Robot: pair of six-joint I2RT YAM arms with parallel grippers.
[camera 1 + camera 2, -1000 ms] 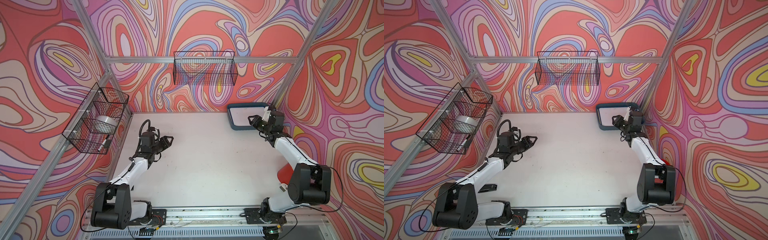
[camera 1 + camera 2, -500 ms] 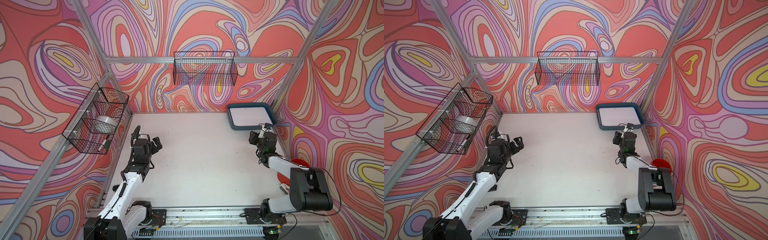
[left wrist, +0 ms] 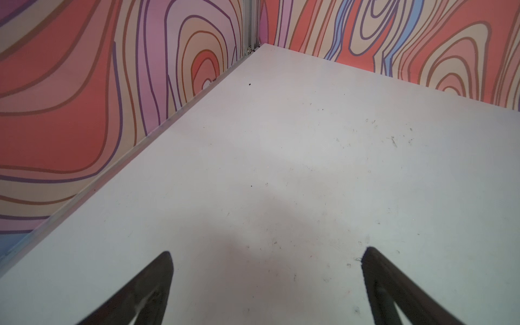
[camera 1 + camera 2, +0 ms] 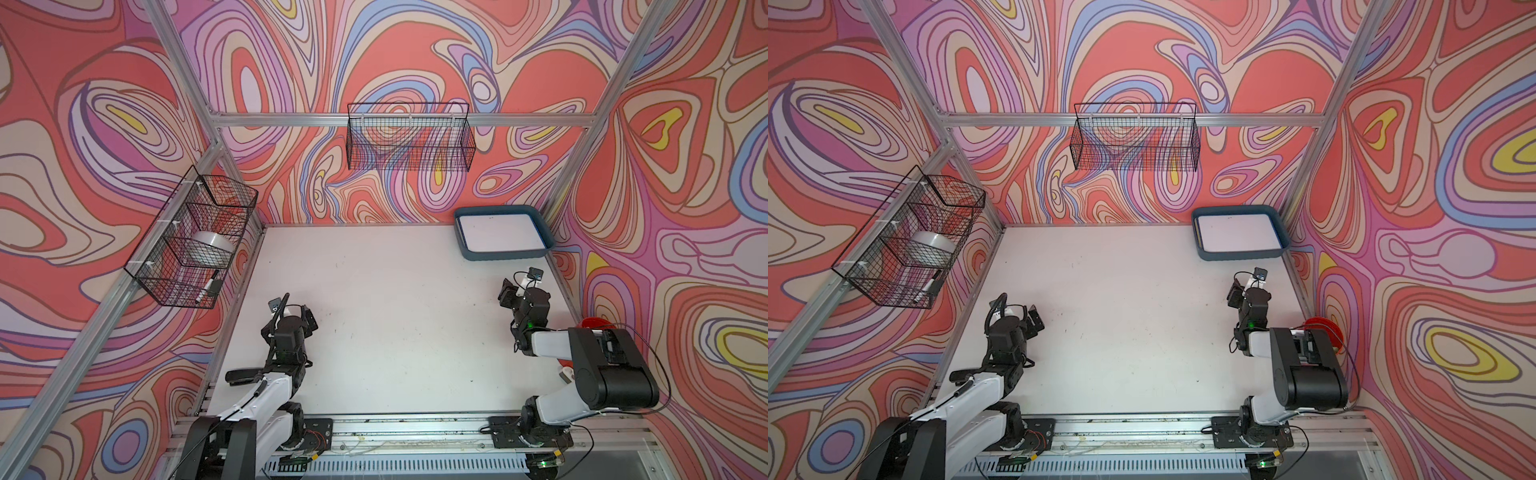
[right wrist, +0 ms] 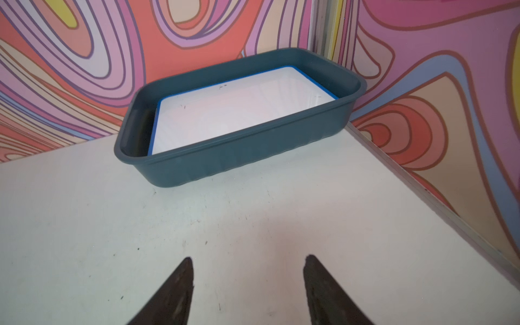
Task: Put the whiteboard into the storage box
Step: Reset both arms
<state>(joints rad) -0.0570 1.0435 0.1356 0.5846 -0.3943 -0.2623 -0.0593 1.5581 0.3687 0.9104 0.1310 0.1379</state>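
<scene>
Neatly flat inside the storage box (image 5: pixel 239 166), the whiteboard (image 5: pixel 239 112) lies in the far corner of the table (image 5: pixel 98 225) on the robot's right, well apart from both arms. The left gripper (image 3: pixel 267 251) hangs spread wide over bare tabletop. The right gripper (image 5: pixel 249 257) faces the box with jaws parted, holding nothing. The board looks thin, stiff and light, and its glossy face is likely slippery. Its blue rim, at the short end where a gap to the box wall shows, seems the surest place to pinch.
</scene>
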